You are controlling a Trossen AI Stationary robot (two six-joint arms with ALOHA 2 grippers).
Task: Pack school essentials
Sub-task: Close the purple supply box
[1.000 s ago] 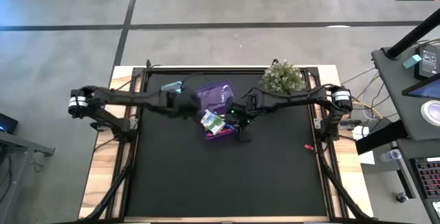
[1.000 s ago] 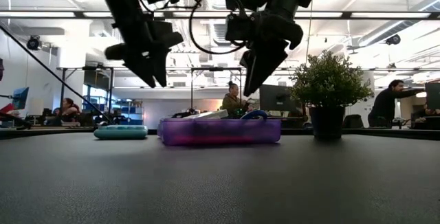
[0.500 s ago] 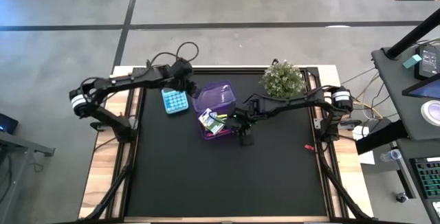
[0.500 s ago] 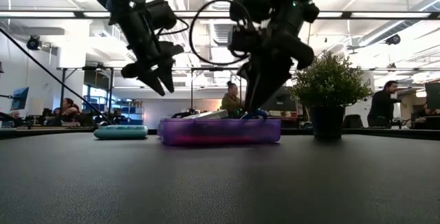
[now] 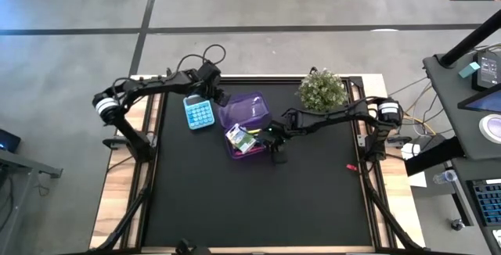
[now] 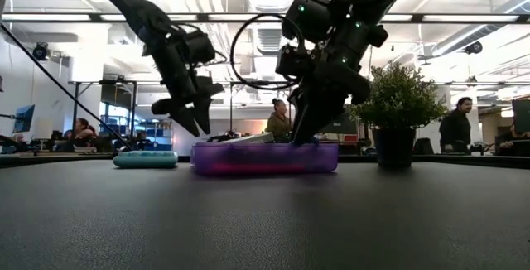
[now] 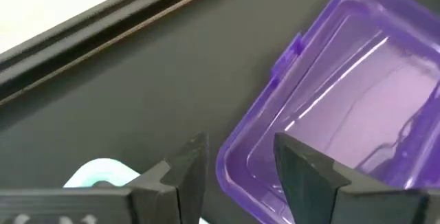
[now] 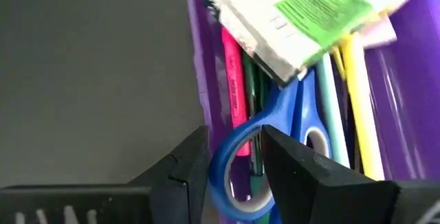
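On the black surface, a purple box lies near the middle with its lid part toward the far edge, a leafy potted plant well to its right and a teal calculator just to its left. The right claw reaches into the box's near end, its fingers parted around a handle loop of the blue-handled scissors, which lie among pink, green, teal and yellow pens under a white pad and green-and-white packet. The left claw hangs open above the surface between calculator and lid, holding nothing.
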